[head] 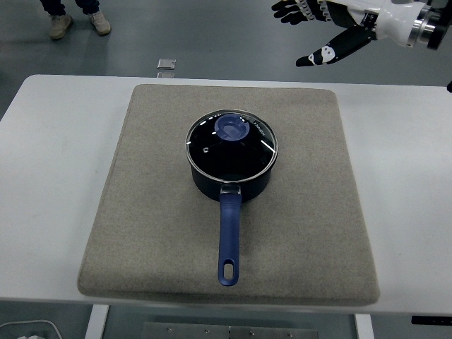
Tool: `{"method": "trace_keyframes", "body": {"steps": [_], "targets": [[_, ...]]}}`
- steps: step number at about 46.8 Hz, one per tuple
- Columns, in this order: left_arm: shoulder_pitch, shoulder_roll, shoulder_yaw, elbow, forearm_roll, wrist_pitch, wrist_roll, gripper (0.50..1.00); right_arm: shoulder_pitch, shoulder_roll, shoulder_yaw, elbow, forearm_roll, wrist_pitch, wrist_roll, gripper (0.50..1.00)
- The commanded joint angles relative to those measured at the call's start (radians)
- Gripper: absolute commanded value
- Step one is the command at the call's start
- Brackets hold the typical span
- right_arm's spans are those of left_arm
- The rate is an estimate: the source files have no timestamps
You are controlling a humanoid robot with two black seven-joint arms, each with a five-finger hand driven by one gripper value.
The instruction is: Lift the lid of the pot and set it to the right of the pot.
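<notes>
A dark blue pot [232, 176] stands in the middle of a beige mat [304, 212], its long blue handle [229, 239] pointing toward the near edge. The glass lid [231, 143] with a round blue knob [232, 128] sits on the pot. My right hand [316, 28] hangs high at the upper right, beyond the table's far edge and well apart from the pot. Its fingers [289, 10] are spread and hold nothing. The left hand does not show.
The mat lies on a white table [49, 176]. A person's shoes [78, 24] show on the floor at the top left. A small clear object [167, 63] lies on the floor behind the table.
</notes>
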Motion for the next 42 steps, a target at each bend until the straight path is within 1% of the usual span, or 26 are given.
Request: {"method": "trace_keyframes", "body": {"steps": [1,7,11,14,19,24,35,42], "targets": [[0.0,0.0,0.0,0.0,0.0,0.0,0.0,1.0,0.015,-0.002,0.002,0.035,-0.03,0.002,0.001,0.893],[0.0,0.0,0.0,0.0,0.0,0.0,0.0,1.0,0.03,0.004,0.002,0.066,-0.076,-0.001,0.002,0.889],[0.0,0.0,0.0,0.0,0.0,0.0,0.0,1.0,0.035,0.01,0.002,0.083,-0.116,-0.015,0.017,0.883],[0.0,0.0,0.0,0.0,0.0,0.0,0.0,1.0,0.035,0.013,0.002,0.085,-0.156,-0.039,0.03,0.881],[0.002,0.0,0.0,0.0,0.0,0.0,0.0,1.0,0.032,0.018,0.002,0.089,-0.22,-0.087,0.03,0.877],[0.0,0.0,0.0,0.0,0.0,0.0,0.0,1.0,0.024,0.018,-0.001,0.14,-0.271,-0.114,0.03,0.876],[0.0,0.0,0.0,0.0,0.0,0.0,0.0,1.0,0.033,0.018,-0.107,0.19,-0.326,-0.203,0.03,0.876],[0.0,0.0,0.0,0.0,0.0,0.0,0.0,1.0,0.027,0.019,-0.124,0.219,-0.348,-0.245,0.03,0.876]]}}
